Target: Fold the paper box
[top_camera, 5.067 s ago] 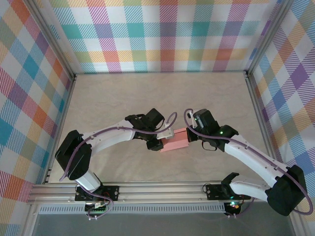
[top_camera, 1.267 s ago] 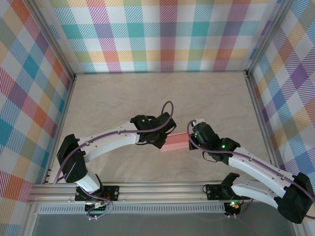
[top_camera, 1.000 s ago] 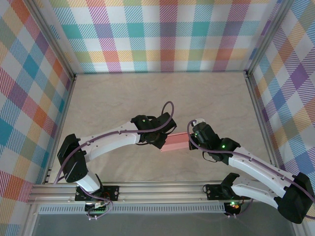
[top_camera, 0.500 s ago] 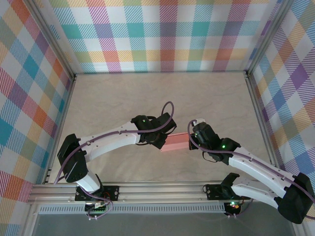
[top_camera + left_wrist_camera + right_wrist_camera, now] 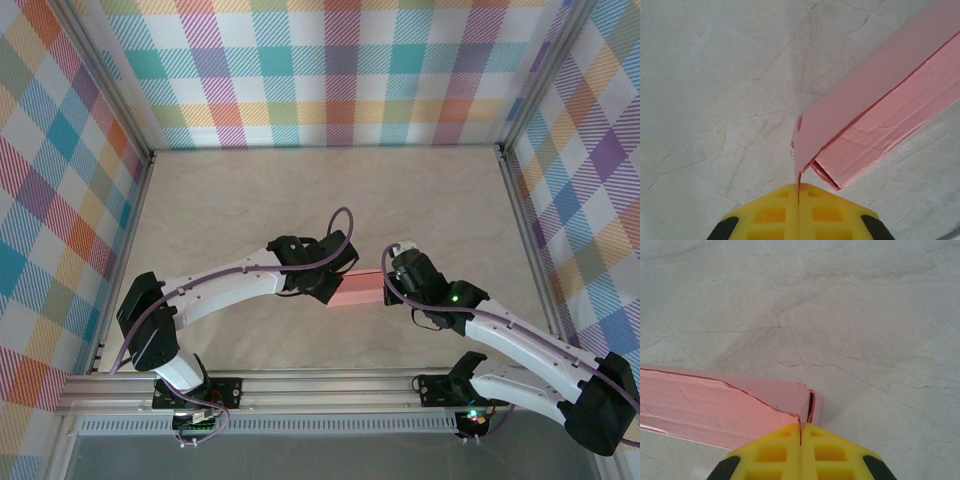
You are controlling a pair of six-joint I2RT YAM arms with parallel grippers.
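The salmon-pink paper box [image 5: 356, 290] is held as a small shallow rectangular box between the two arms above the table. My left gripper [image 5: 798, 188] is shut on a thin card wall at the box's left end [image 5: 855, 125], its yellow fingers pressed together around the card edge. My right gripper [image 5: 801, 427] is shut on the card wall at the box's right end [image 5: 715, 405], where a dark slit shows between folded layers. From above, the left gripper [image 5: 325, 288] and the right gripper [image 5: 388, 290] sit at opposite ends of the box.
The pale marbled table top [image 5: 320, 200] stretches behind the box. Aluminium posts and plaid walls [image 5: 330, 70] enclose it on three sides. A metal rail [image 5: 320, 382] runs along the near edge by the arm bases.
Five seconds ago the left gripper was lower and the box was in about the same place; since about one second ago nothing has visibly moved.
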